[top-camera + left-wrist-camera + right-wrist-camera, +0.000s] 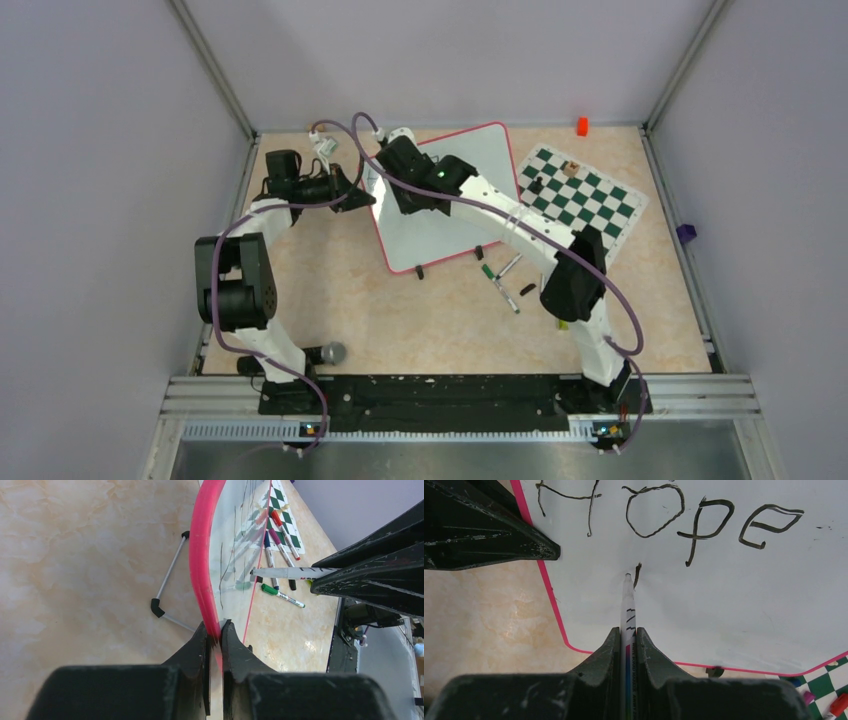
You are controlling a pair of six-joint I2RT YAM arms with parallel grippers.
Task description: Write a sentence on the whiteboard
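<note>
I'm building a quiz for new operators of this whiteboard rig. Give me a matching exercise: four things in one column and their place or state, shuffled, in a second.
Column one
1. left gripper
2. right gripper
3. green marker
4. chess mat

Column two
A. lying loose on the table near the whiteboard
B. clamped on the whiteboard's pink rim
C. flat on the table, right of the whiteboard in the top view
D. shut on a white marker, its tip beside a short stroke under the word Hope

Pairs: 1-B, 2-D, 3-A, 4-C
</note>
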